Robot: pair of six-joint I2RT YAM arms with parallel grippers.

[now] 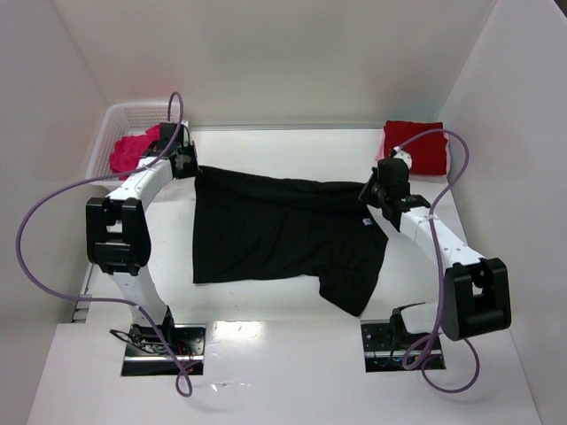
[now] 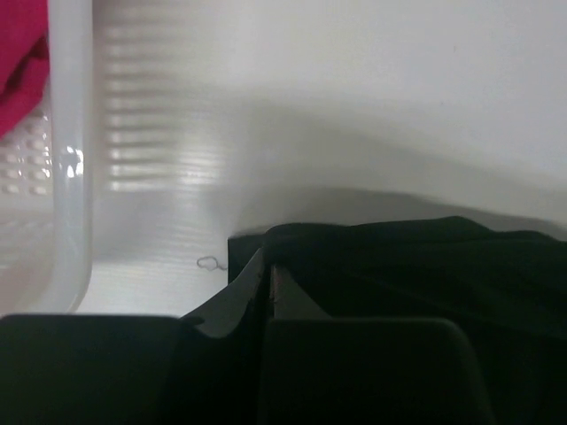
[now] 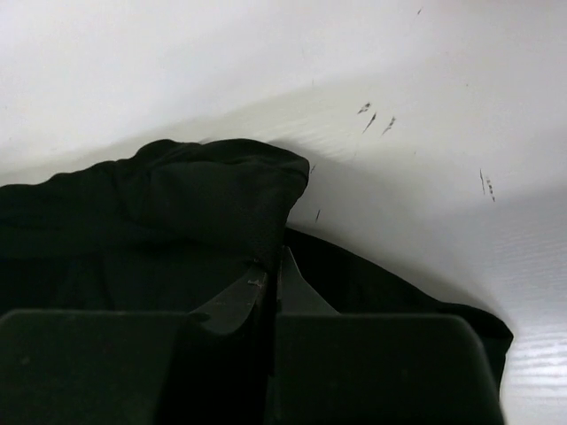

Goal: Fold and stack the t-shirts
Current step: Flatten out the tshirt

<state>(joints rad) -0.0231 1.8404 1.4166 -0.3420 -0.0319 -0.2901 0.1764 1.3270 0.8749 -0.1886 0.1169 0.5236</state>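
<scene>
Top external: left tool [image 1: 192,169], right tool [image 1: 367,197] clamp black t-shirt [image 1: 275,232], long axis left-right.

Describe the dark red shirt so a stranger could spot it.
On the white table, go to the far right corner. The dark red shirt lies there folded, unlike the spread black shirt or the pink shirt bunched in the basket.

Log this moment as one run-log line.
left gripper: shut on black t-shirt | right gripper: shut on black t-shirt | dark red t-shirt: folded, far right | pink t-shirt: in basket
</scene>
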